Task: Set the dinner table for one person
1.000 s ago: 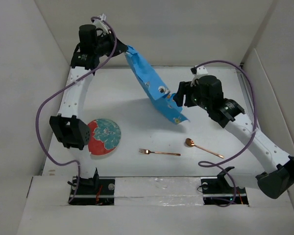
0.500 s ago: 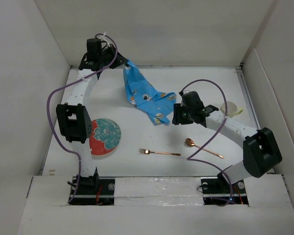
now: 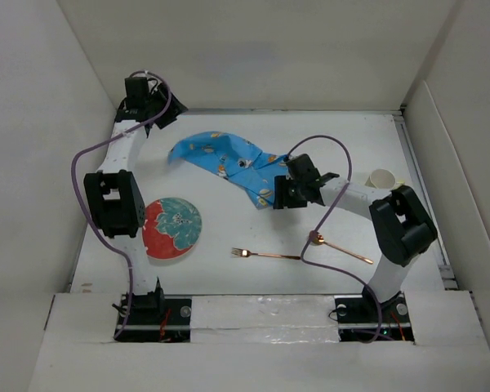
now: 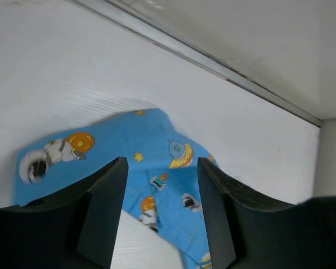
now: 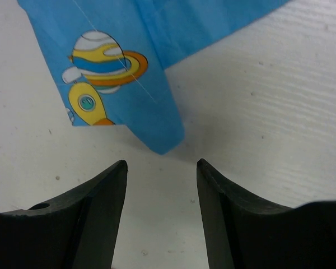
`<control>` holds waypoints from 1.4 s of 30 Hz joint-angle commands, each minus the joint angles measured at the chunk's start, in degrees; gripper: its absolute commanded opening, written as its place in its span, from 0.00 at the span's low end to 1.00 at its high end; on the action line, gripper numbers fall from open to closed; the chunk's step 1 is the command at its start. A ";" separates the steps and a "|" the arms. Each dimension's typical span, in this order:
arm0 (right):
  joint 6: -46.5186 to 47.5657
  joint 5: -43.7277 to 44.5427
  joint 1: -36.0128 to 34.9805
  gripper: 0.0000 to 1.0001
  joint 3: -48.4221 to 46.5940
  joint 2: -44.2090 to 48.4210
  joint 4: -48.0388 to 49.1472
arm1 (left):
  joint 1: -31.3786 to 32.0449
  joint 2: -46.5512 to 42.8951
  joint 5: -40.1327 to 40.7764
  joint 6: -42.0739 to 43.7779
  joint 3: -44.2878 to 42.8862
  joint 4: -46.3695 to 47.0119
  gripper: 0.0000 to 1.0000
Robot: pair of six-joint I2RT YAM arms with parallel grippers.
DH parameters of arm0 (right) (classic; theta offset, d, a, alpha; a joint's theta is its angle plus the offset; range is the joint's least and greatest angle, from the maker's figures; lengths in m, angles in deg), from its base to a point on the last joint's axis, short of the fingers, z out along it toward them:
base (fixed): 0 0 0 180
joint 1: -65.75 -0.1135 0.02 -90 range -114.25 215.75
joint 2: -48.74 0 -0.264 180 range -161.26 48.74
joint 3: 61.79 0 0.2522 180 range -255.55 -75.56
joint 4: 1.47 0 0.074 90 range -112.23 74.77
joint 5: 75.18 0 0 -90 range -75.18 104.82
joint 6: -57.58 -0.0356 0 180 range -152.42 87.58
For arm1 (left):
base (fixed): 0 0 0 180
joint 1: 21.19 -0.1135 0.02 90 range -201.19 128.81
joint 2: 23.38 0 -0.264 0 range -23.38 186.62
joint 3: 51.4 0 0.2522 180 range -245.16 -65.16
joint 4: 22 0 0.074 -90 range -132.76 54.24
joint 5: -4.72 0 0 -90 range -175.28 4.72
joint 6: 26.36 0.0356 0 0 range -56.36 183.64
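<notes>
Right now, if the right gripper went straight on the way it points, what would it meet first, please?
Most likely the corner of the blue placemat, lying just ahead of the open right gripper; depth is unclear, so it might touch the bare dinner table just short of it instead.

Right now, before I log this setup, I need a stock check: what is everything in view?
placemat: one, blue with space cartoons, rumpled, far middle
plate: one, red and teal, near left
fork: one, copper, near middle
spoon: one, copper, right of the fork
cup: one, cream, right side
table: one, white, under everything
left gripper: one, black, open, far left corner
right gripper: one, black, open, at the placemat's near corner
</notes>
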 commanded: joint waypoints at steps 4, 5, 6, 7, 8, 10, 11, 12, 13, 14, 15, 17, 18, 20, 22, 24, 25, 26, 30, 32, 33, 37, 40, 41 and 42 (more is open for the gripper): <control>0.81 -0.50 -0.44 0.58 -5.65 -1.44 3.64 | -0.24 -8.78 17.54 6.80 5.58 -2.15 0.50; 0.99 -0.41 -0.44 0.57 -6.00 -2.05 3.47 | 0.46 -9.40 20.61 9.85 7.94 -3.19 0.48; 0.99 -0.41 -0.44 0.57 -6.00 -2.06 3.47 | 0.47 -9.41 20.64 9.88 7.96 -3.20 0.48; 1.16 -0.50 -0.44 0.57 -6.26 -2.75 3.38 | 1.16 -9.06 23.34 11.01 8.31 -4.24 0.45; 1.34 -0.32 -0.44 0.57 -6.61 -3.11 2.51 | 1.69 -8.79 24.41 12.50 9.27 -5.73 0.42; 1.69 0.03 0.09 0.56 -7.05 -3.20 1.98 | 1.70 -8.79 27.40 13.22 10.94 -6.71 0.32; 1.95 -0.14 0.09 0.54 -6.97 -2.94 2.06 | 1.70 -9.14 28.37 13.92 13.39 -6.89 0.27; 1.95 -0.23 0.09 0.53 -6.88 -2.76 2.06 | 1.70 -9.23 30.29 14.36 14.72 -7.15 0.22; 2.13 -0.32 0.09 0.50 -6.62 -2.50 1.89 | 1.70 -9.23 31.00 14.54 15.78 -7.50 0.18; 2.39 -0.32 0.09 0.49 -6.53 -1.97 2.06 | 1.70 -9.49 31.27 14.63 18.48 -7.07 0.18; 2.57 -0.84 0.61 0.48 -6.35 -1.80 2.24 | 0.48 -9.49 29.88 14.37 19.56 -6.63 0.22; 2.92 -1.11 0.61 0.47 -6.09 -1.36 2.24 | -0.93 -7.49 25.33 13.23 20.44 -6.80 0.39; 3.01 -1.63 0.61 0.48 -5.91 -1.44 2.24 | -0.94 -6.52 24.34 12.70 20.01 -7.06 0.47; 3.27 -1.99 0.61 0.54 -5.39 -1.35 2.06 | -0.94 -4.15 22.32 12.78 18.70 -7.16 0.59; 3.27 -2.08 0.61 0.60 -4.95 -1.18 2.24 | -0.42 -3.17 17.40 12.78 17.99 -6.80 0.62; 3.62 -2.60 0.61 0.62 -4.15 -1.44 3.20 | 0.90 -2.55 16.77 13.39 18.16 -5.57 0.63; 3.80 -2.78 0.61 0.62 -4.24 -1.70 3.38 | 0.91 -2.12 17.38 13.92 17.90 -6.01 0.63; 4.32 -2.96 0.61 0.62 -4.59 -2.14 3.03 | 1.52 -0.89 18.43 14.10 17.20 -6.62 0.63; 4.77 -3.22 0.61 0.58 -7.05 -4.25 2.33 | 1.52 2.71 19.23 14.45 14.83 -7.76 0.64; 4.94 -3.22 0.61 0.53 -7.67 -5.04 2.24 | 1.52 4.38 18.71 14.28 13.16 -8.30 0.65; 4.94 -3.22 0.61 0.51 -8.10 -5.31 2.24 | 1.52 4.83 18.45 14.10 12.80 -8.21 0.65; 5.38 -3.05 0.61 0.51 -10.65 -7.33 0.92 | 1.52 6.06 17.92 13.75 11.05 -7.51 0.67; 5.38 -2.87 0.61 0.54 -11.27 -8.30 0.74 | 1.52 7.03 18.00 14.27 10.25 -7.33 0.69; 5.38 -3.04 0.61 0.54 -11.45 -8.47 0.83 | 1.52 7.55 18.87 14.45 9.47 -7.24 0.69; 5.38 -3.74 0.61 0.52 -11.71 -9.08 0.75 | 1.52 8.17 19.93 14.97 8.59 -7.76 0.69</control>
